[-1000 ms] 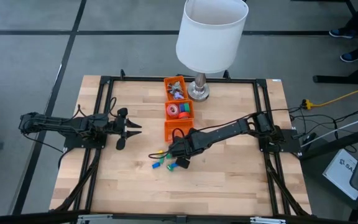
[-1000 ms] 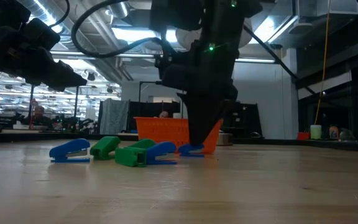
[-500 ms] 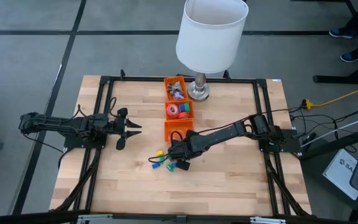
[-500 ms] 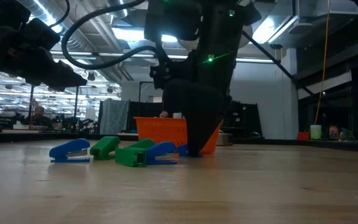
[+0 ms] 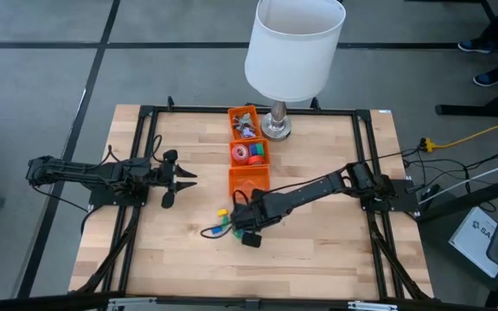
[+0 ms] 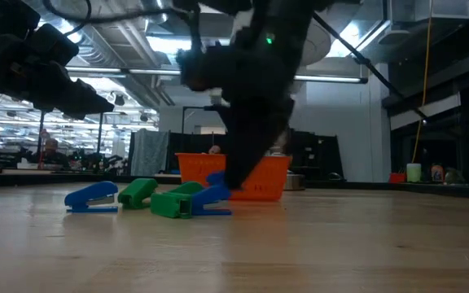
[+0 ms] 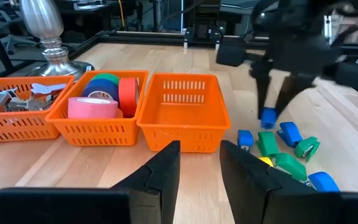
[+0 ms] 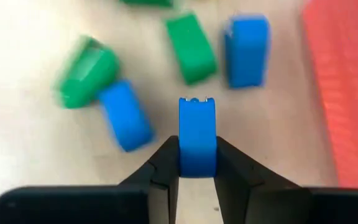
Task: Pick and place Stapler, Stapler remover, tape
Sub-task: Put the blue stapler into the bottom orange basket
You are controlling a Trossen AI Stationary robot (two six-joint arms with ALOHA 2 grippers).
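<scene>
Pinched by its narrow flanks between the right gripper fingers near the worktop's middle beside the empty orange basket: a small blue stapler, likely light, rigid, slick plastic; left gripper open, idle.

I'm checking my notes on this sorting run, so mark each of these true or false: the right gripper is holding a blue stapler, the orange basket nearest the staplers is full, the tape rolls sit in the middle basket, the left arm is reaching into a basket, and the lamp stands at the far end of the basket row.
1. The right gripper holds a blue stapler. True.
2. The nearest basket is full. False: it shows nothing inside.
3. The tape rolls sit in the middle basket. True.
4. The left gripper reaches into a basket. False: it waits apart, over bare table.
5. The lamp stands at the far end of the row. True.
</scene>
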